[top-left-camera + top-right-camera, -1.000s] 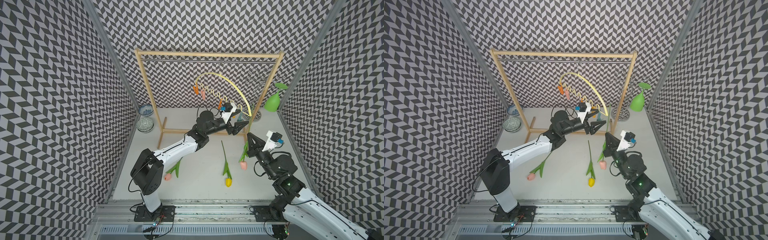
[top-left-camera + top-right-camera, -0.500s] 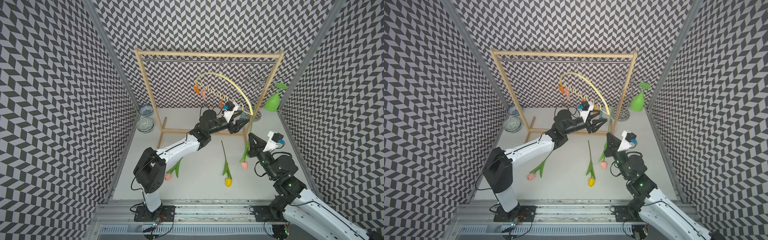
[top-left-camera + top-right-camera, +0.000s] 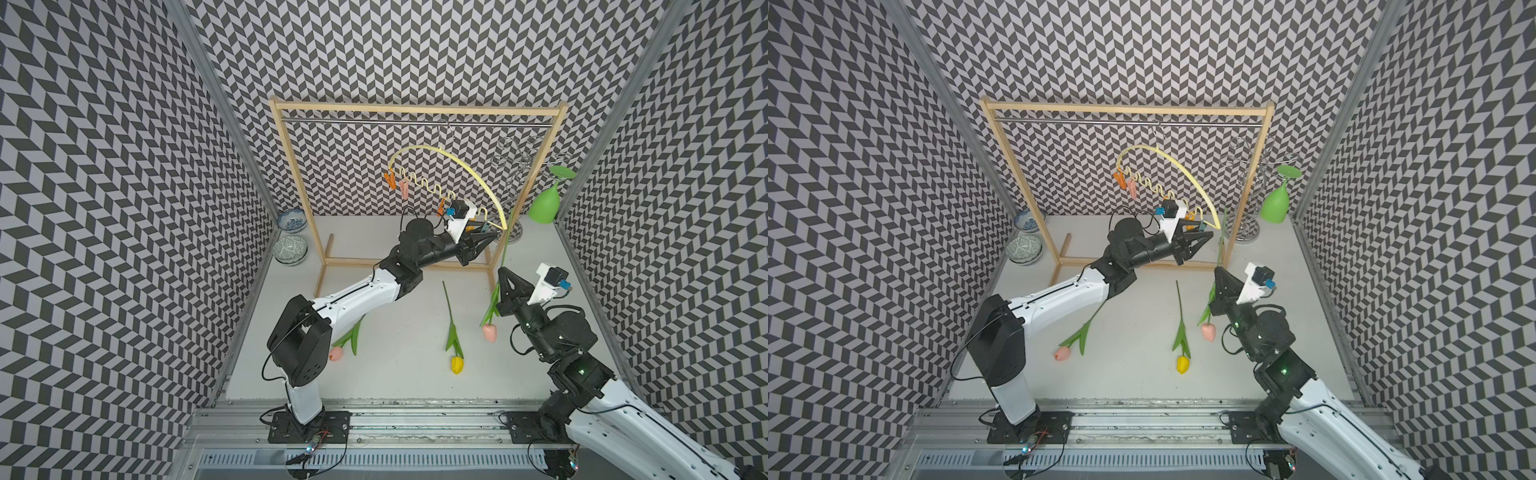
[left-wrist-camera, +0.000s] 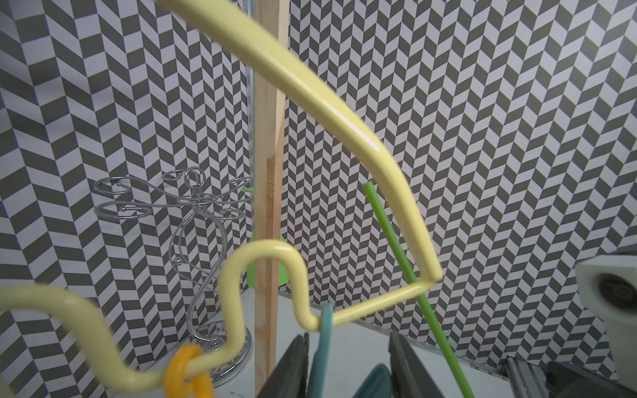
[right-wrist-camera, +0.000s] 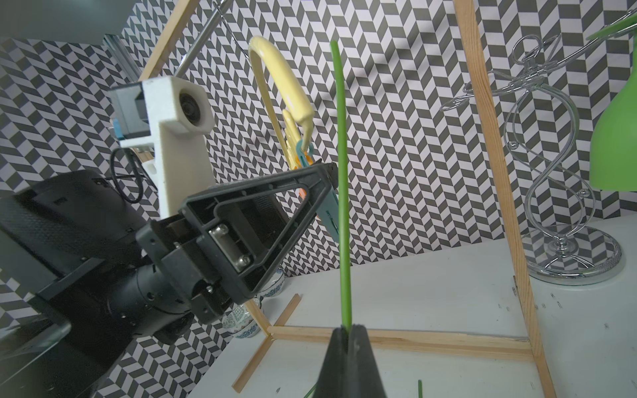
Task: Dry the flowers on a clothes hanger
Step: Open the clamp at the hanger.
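The left arm (image 3: 357, 297) is stretched forward and raised. The left gripper (image 3: 491, 237) is held level, its jaws narrowed on either side of a blue clothespin (image 4: 325, 332); whether it is pressed cannot be told. The right arm (image 3: 582, 374) is bent upward. The right gripper (image 3: 502, 272) is pointed up and clamped tight on a flower stem (image 5: 342, 206).

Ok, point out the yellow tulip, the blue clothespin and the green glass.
yellow tulip (image 3: 456, 364): in a top view, head.
blue clothespin (image 5: 329, 215): right wrist view, body.
green glass (image 3: 542, 208): in a top view, bowl.

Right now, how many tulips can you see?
3. The right gripper holds one pink tulip; the yellow tulip lies mid-table; the second pink tulip lies partly under the left arm.
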Motion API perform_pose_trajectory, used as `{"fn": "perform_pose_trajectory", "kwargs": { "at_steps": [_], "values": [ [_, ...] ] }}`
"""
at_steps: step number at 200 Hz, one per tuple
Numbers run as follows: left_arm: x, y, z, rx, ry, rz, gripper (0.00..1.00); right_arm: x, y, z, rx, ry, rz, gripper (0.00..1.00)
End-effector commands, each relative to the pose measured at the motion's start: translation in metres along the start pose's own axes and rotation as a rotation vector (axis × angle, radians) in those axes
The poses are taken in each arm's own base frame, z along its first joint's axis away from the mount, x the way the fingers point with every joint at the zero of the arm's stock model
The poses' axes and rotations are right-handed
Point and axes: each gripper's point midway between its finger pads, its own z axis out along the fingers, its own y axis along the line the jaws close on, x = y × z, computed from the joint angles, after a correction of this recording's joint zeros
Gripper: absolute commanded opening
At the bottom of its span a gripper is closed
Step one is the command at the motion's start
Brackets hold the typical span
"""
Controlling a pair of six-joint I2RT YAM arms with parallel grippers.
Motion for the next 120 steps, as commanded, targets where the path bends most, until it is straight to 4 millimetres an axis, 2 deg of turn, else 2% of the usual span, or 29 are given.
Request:
{"fn": "perform_pose_trajectory", "kwargs": {
  "at_steps": [1, 19, 41, 91, 120],
  "values": [
    [-0.007, -0.007, 0.003, 0.010, -0.021, -0.012, 0.37, 0.005, -0.004, 0.001, 0.008, -0.002, 0.034, 0.00],
    [-0.007, -0.007, 0.003, 0.005, -0.021, -0.017, 0.32, 0.006, -0.005, 0.002, 0.016, 0.001, 0.044, 0.00],
    [-0.008, -0.006, 0.002, 0.002, -0.023, -0.023, 0.32, 0.007, -0.006, 0.004, 0.025, 0.003, 0.061, 0.00],
    [-0.017, -0.010, -0.001, 0.008, -0.044, -0.066, 0.32, 0.023, -0.006, 0.018, 0.021, 0.050, 0.108, 0.00],
    [-0.023, -0.013, -0.004, 0.017, -0.062, -0.089, 0.30, 0.020, -0.011, 0.026, 0.023, 0.022, 0.157, 0.00]
  ]
}}
